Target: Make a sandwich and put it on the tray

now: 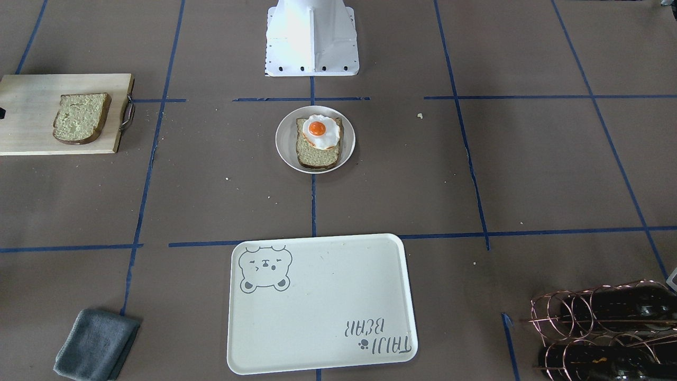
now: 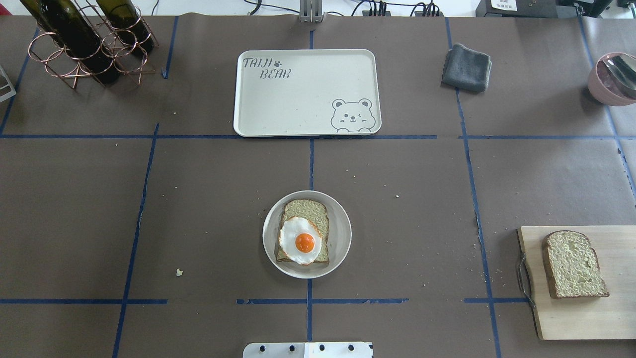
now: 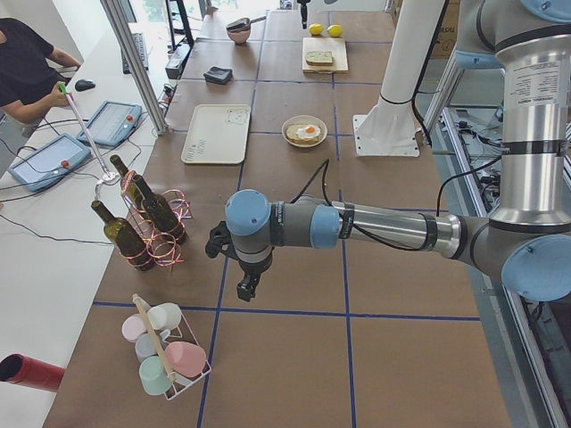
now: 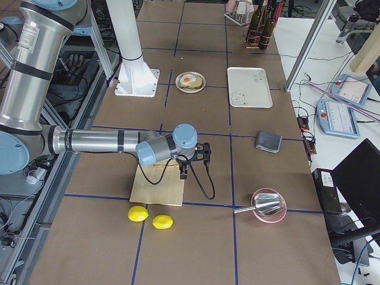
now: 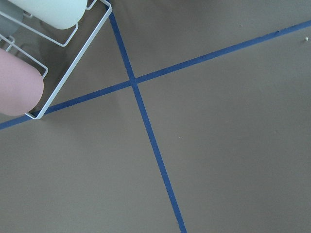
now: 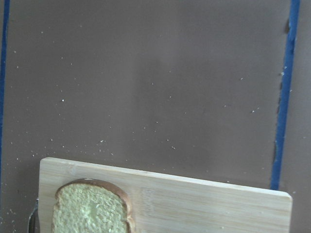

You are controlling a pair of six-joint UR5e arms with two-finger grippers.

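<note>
Can't tell jaw state of either gripper: left gripper (image 3: pixel 248 287) hangs over table (image 3: pixel 294 357) near mug rack (image 3: pixel 169 352), right gripper (image 4: pixel 184 173) over wooden board (image 2: pixel 586 318) edge. Nearest robot base (image 2: pixel 308 349): plate (image 2: pixel 341 233) with bread slice (image 2: pixel 308 209), fried egg (image 2: pixel 300 241) on top. On board, off to robot's right: second slice (image 2: pixel 574 264). Farthest: tray (image 2: pixel 298 99), beyond plate, well apart.

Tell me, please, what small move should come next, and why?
Probably lower the right gripper onto the loose slice on the board: the plate holds only a bottom slice and egg, so the top is missing.
</note>
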